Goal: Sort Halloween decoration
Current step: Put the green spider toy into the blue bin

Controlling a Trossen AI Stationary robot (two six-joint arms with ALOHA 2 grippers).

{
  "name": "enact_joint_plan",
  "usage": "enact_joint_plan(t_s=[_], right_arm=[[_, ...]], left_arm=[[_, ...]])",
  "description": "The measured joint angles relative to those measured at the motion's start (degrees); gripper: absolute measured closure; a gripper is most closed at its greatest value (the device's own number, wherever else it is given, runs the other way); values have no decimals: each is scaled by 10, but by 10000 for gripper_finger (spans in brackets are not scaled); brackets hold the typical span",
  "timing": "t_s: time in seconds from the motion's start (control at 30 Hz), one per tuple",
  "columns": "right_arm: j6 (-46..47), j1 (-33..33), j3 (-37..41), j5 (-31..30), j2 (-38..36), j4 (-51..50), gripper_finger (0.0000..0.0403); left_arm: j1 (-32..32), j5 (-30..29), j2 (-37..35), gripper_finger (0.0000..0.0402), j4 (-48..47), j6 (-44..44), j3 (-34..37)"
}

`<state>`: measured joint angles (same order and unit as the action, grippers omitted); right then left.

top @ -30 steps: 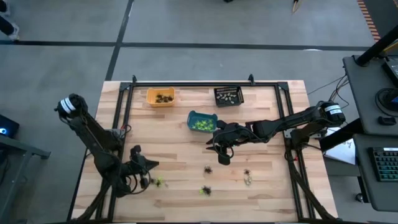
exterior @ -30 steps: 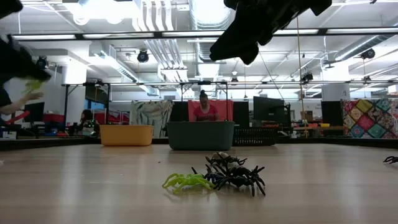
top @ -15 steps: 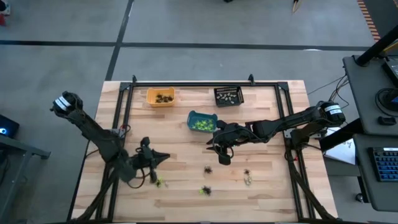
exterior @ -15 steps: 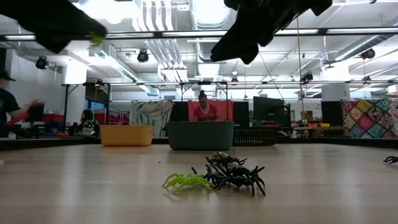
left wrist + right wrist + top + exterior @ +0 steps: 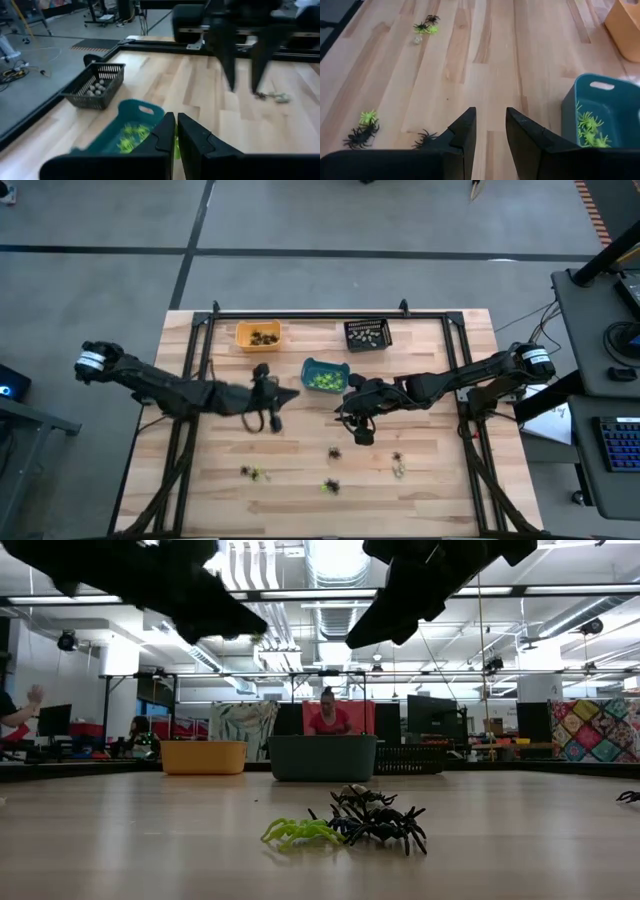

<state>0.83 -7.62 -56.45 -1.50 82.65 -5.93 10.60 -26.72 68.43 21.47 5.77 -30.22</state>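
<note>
The left gripper, fingers pinched on a small lime-green plastic spider, hangs just beside the teal plastic bin holding more green spiders. The right gripper, jaws partly apart and holding nothing, hovers near that bin's other side. Loose green and black spider trinkets lie on the pale wooden table.

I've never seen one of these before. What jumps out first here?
Two dark arms reach over a wooden table, their grippers apart near a teal bin of lime green spiders. The left gripper pinches a lime green spider. Loose spiders lie scattered near the front.
</note>
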Motion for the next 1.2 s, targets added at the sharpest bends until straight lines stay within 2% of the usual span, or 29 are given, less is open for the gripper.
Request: enact_joint_plan(t_s=[0.13, 0.33, 0.63, 0.9, 1.2], right_arm=[[-23, 0, 0, 0, 0, 0, 307], [-18, 1, 0, 0, -1, -2, 307], [23, 1, 0, 0, -2, -16, 307], [74, 1, 0, 0, -2, -16, 307], [137, 1, 0, 0, -2, -16, 307]], left_arm=[[-91, 91, 43, 401, 65, -37, 0], [-181, 172, 141, 401, 187, -44, 0], [-202, 172, 259, 402, 294, -15, 0], [-202, 157, 283, 398, 306, 14, 0], [-202, 156, 283, 334, 306, 23, 0]])
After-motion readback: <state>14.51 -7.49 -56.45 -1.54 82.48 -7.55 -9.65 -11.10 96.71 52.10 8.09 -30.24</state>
